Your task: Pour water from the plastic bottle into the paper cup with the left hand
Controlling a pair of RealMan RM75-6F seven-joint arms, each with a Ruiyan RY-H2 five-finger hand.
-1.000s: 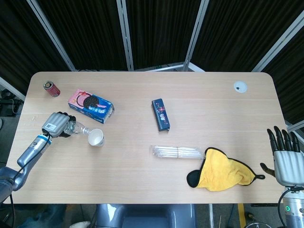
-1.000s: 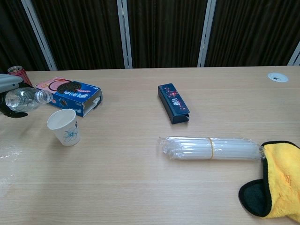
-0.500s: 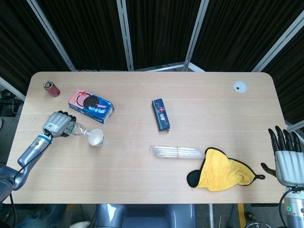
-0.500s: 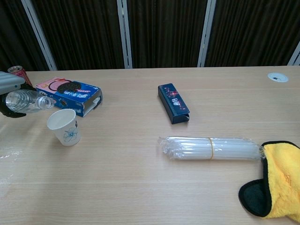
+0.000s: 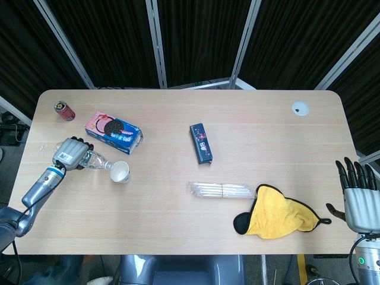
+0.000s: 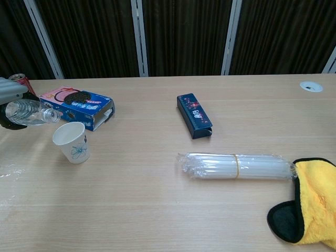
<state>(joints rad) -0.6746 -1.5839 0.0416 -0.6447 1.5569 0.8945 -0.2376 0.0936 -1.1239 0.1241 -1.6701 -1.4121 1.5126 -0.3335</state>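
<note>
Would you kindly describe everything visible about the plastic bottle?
The plastic bottle is clear, ribbed and uncapped. The left hand grips its body and holds it tilted nearly level above the table, mouth pointing down toward the paper cup without touching it. Whether water is flowing cannot be told.

Even, bright overhead light on the pale wooden table [image 5: 178,214]; shadows short and soft. Black curtain backdrop [image 6: 184,37] stays dark, no detail. Mild sheen along the table's near-left edge in chest view. Both views sharp, slight wide-angle bowing at edges.
</note>
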